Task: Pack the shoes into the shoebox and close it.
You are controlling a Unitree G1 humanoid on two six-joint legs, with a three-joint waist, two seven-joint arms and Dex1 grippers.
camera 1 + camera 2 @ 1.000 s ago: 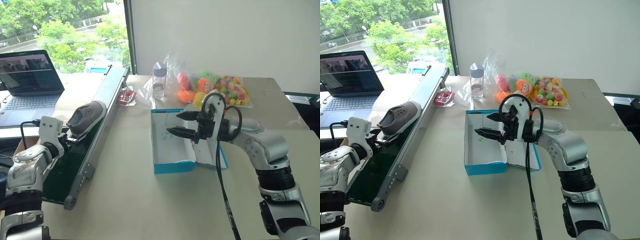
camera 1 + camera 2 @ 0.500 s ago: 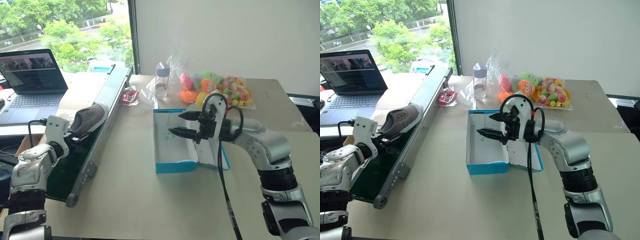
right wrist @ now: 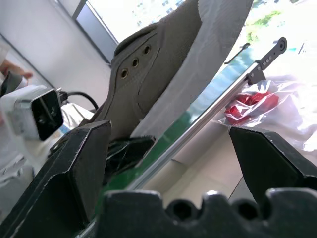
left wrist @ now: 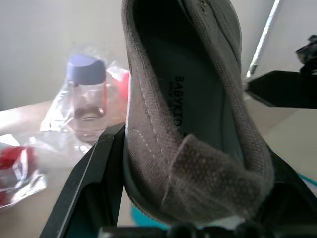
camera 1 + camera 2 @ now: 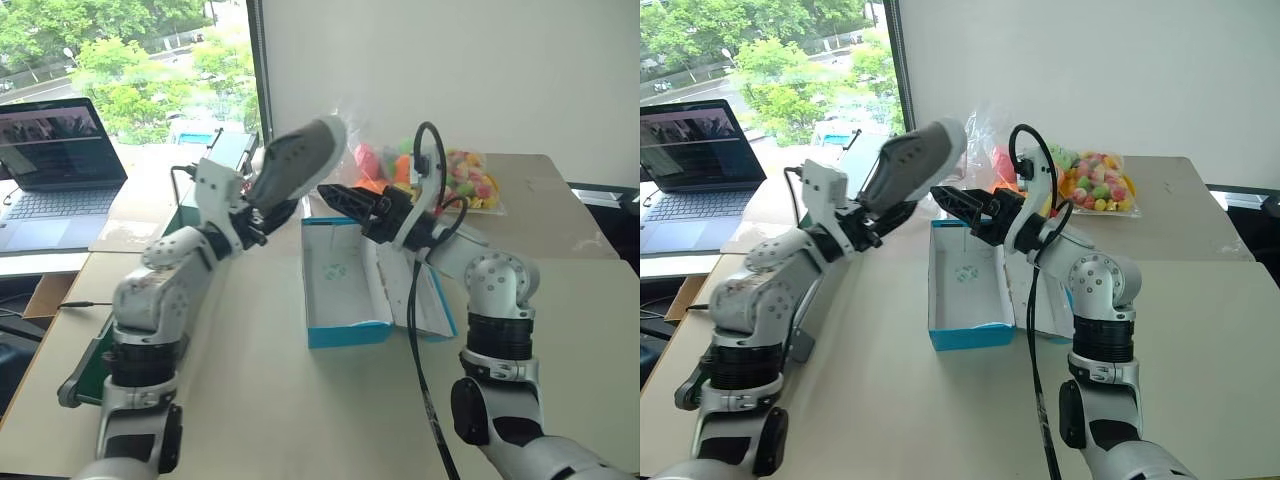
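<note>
Clearly the left gripper [image 5: 262, 212] is clamped on the heel of a grey-taupe sneaker [image 5: 295, 160], held toe-up in the air at about ten o'clock from the open blue shoebox [image 5: 340, 322] on the table [image 5: 260, 400]. Facing it, the right gripper [image 5: 340, 200] stands spread wide and empty above the shoebox's far end, apparently ready to receive or steady the sneaker.

Both arms are built of silver-grey rounded segments joined by black collars. The left hand [image 5: 262, 215] is backed by a white block, the right hand [image 5: 340, 199] is black-fingered, and a black cable is looped over its wrist.
</note>
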